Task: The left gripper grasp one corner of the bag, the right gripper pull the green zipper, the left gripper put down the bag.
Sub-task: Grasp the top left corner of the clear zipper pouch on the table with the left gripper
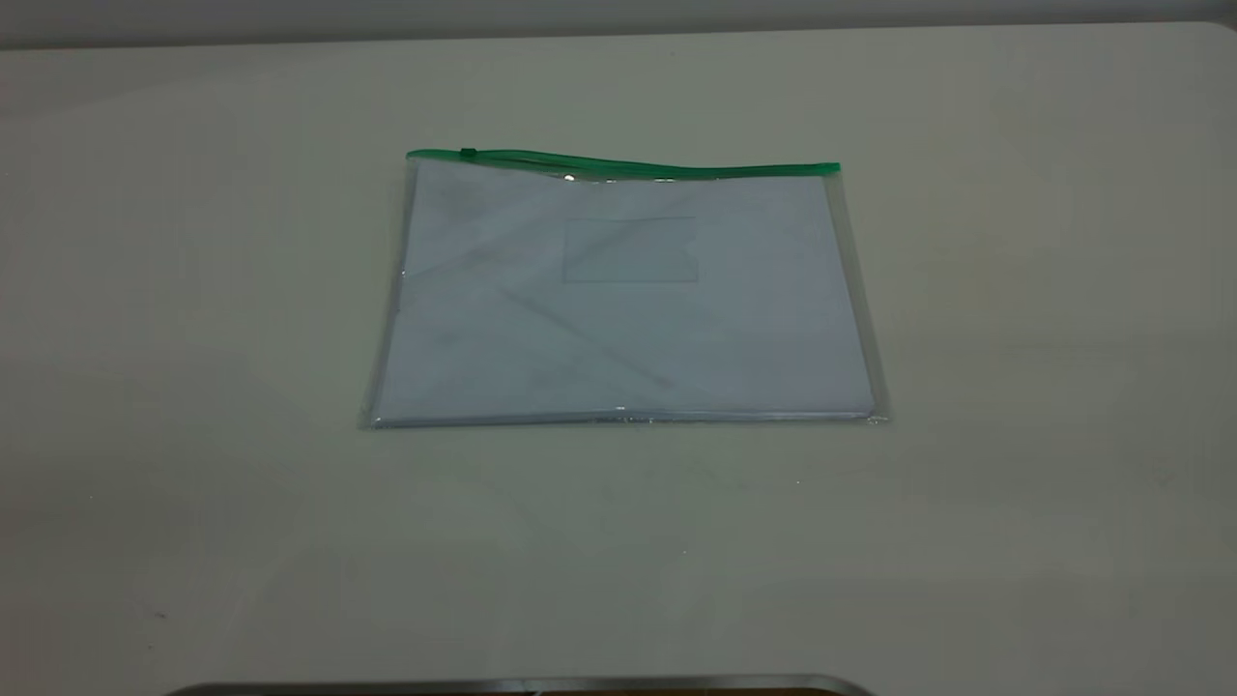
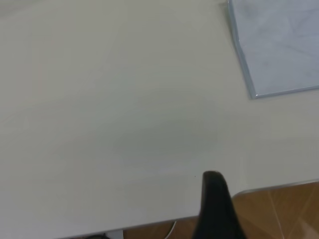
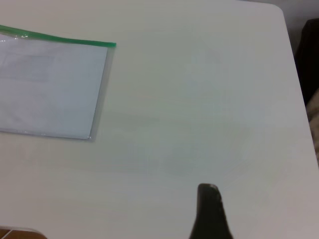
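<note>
While the bag [image 1: 623, 295] lies flat mid-frame, we see grippers apart from it.
Left gripper [image 2: 215, 209], right gripper [image 3: 209, 211]: finger spread unclear; pale table [image 1: 1015, 387].

Left gripper [image 2: 215, 206]: one dark finger shows at the lower edge of its wrist frame, right of centre.
Right gripper [image 3: 210, 213]: one dark finger, bottom centre-right of its wrist frame.

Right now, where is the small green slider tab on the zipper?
In the exterior view, the slider tab sits near the left end of the green zipper, along the far edge of the bag, which lies flat on the table.
</note>
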